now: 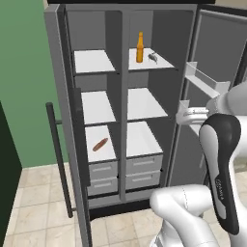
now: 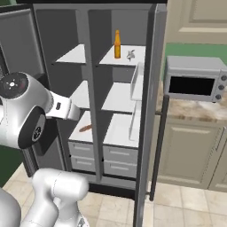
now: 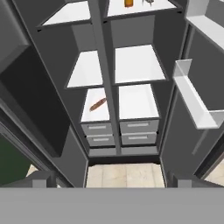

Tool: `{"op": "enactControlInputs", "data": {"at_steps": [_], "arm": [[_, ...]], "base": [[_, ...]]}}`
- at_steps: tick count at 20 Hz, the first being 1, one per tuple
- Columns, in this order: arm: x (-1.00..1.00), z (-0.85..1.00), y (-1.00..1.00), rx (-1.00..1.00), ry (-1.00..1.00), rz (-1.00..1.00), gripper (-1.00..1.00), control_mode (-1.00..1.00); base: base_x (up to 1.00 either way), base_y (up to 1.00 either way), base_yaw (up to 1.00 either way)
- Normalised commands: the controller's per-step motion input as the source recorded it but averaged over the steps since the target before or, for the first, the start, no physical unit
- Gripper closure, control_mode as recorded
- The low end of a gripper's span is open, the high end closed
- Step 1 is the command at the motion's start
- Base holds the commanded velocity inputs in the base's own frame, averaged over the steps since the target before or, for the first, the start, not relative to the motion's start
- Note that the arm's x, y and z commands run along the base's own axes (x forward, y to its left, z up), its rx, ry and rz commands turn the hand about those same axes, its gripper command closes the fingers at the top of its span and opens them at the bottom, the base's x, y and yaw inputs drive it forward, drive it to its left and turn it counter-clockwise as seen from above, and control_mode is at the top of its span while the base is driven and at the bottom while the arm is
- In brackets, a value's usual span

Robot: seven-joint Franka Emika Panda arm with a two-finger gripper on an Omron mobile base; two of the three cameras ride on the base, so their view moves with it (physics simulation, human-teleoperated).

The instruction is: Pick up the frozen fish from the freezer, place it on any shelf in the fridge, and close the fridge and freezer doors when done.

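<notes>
The gripper [image 3: 112, 183] is hanging back from the open refrigerator and looking down into it, and its two dark fingertips [image 3: 43, 180] are standing wide apart with nothing between them. Both of the fridge and freezer doors [image 1: 60, 106] are swung fully outward.

Well ahead of the gripper and far above its line of sight, a small grey item is lying on the top shelf [image 1: 161, 63] of the fridge [image 1: 144, 103], the wider compartment to the gripper's right. The orange bottle [image 1: 140, 48] is standing upright just beside the grey item, on the side nearer the centre divider. In the right base view the grey item is sitting to the right of the bottle [image 2: 117, 44], apart from it. In the hand view, the grey item and bottle [image 3: 128, 3] are showing as cropped slivers at the very top edge.

To the gripper's left, in the freezer [image 1: 96, 111], the reddish-brown frozen fish is lying at a slant on the lowest white shelf, directly above the grey drawers [image 3: 99, 134]. It is still well clear of the fingertips.

The pale door bins [image 3: 194, 98] are jutting out near the gripper's right side. A microwave [image 2: 193, 79] is sitting on the counter beyond the fridge door.
</notes>
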Motion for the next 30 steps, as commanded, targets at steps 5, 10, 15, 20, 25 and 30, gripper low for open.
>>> {"op": "enactControlInputs", "data": {"at_steps": [5,10,15,20,25,30], "arm": [[0.00,0.00,0.00,0.00,0.00,0.00,-1.00,1.00],[0.00,0.00,0.00,0.00,0.00,0.00,-1.00,1.00],[0.00,0.00,0.00,0.00,0.00,0.00,-1.00,1.00],[0.00,0.00,0.00,0.00,0.00,0.00,-1.00,1.00],[0.00,0.00,0.00,0.00,0.00,0.00,-1.00,1.00],[0.00,0.00,0.00,0.00,0.00,0.00,-1.00,1.00]], "base": [[-0.47,-0.09,0.00],[-0.39,-0.03,0.00],[-0.21,0.00,0.00],[-0.17,0.00,0.00],[0.00,0.00,0.00],[0.32,0.02,0.00]]}}
